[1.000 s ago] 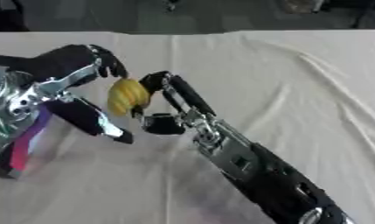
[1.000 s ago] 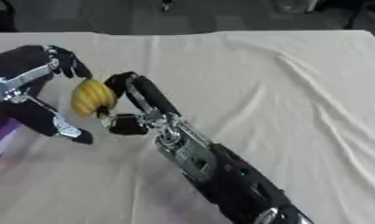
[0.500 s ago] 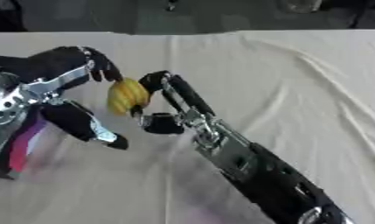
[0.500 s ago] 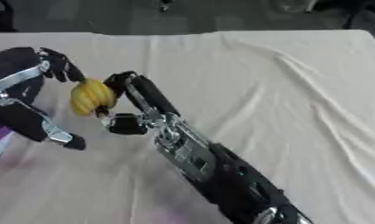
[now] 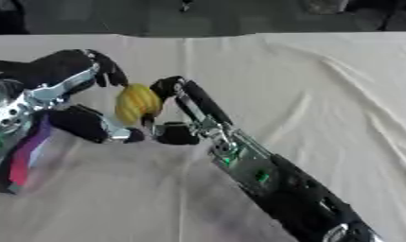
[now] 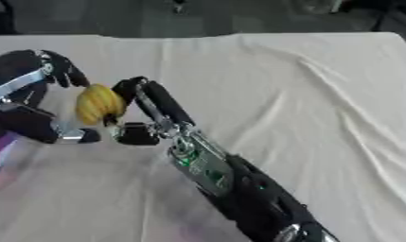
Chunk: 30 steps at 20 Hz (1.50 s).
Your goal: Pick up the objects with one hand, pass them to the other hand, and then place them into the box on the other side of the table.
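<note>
A yellow ribbed fruit-like object (image 5: 138,103) is held above the table, pinched between the fingers and thumb of my right hand (image 5: 198,118), which reaches in from the lower right. My left hand (image 5: 48,87) comes in from the left with its fingers spread. Its fingers (image 5: 106,71) sit just above the object and its thumb (image 5: 102,130) just below, bracketing it; whether they touch it I cannot tell. The box (image 5: 25,153) shows as a purple and pink edge at the far left, partly hidden behind my left arm.
A cream cloth (image 5: 322,85) with soft wrinkles covers the table. The far table edge (image 5: 239,34) runs along the top, with dark floor beyond it.
My left hand's thumb has risen and moved right, closing in under the yellow object. My right hand still holds the object in nearly the same place.
</note>
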Tool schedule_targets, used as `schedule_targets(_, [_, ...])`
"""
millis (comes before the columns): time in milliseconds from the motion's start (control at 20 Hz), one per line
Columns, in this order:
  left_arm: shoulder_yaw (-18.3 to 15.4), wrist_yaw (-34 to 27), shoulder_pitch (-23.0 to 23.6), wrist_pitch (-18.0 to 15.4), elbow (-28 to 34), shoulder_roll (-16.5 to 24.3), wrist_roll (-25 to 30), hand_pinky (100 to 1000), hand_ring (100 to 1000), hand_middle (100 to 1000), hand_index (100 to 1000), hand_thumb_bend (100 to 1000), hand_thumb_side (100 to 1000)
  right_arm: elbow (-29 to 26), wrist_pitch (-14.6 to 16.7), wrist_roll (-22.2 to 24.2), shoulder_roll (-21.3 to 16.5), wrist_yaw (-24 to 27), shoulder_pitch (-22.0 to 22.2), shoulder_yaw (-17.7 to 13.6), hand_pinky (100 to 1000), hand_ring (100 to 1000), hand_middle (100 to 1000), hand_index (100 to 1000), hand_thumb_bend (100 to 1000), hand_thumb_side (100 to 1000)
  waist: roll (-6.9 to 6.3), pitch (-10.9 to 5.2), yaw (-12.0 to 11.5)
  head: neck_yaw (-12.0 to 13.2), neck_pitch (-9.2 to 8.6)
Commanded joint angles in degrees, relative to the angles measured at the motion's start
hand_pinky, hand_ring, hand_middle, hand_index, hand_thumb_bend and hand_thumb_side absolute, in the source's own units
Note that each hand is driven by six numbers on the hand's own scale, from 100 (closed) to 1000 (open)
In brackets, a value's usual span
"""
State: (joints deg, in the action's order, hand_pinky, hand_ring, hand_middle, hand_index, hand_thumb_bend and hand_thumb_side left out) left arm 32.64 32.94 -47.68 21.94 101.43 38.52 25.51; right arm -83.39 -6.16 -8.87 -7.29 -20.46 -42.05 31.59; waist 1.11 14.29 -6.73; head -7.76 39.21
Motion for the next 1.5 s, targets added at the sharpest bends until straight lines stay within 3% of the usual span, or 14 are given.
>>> schedule_targets(50, [-0.95,0.95,-0.77,-0.23,-0.65,0.06,-0.96,739,707,686,783,742,521,-1.51,0.41,-0.08,0.12,-0.29,-0.94,0.02,789,621,473,555,100,100,-0.78,-1.31,0.0,0.07,-0.32])
schedule_targets(400, [-1.3,-0.55,-0.76,-0.22,-1.27,-0.89,-4.28,719,639,604,711,746,504,-1.58,0.07,-0.06,0.26,0.07,-0.87,0.24,789,621,473,552,100,100,-0.73,-1.1,0.04,-0.01,-0.09])
schedule_targets(1000, [-0.95,-3.37,-0.83,0.02,-1.66,-1.42,-7.91,704,595,538,622,543,453,-1.9,0.14,0.18,-0.09,0.78,-0.64,0.25,790,621,474,554,100,100,-0.67,-0.83,0.23,0.41,-0.11])
schedule_targets(1500, [-0.78,-0.69,-0.86,0.22,-3.24,-1.97,-5.0,709,655,617,727,620,469,-1.79,0.71,-0.09,-0.19,2.23,-0.6,0.23,788,620,473,554,100,100,-0.74,-0.85,0.38,0.77,-0.42])
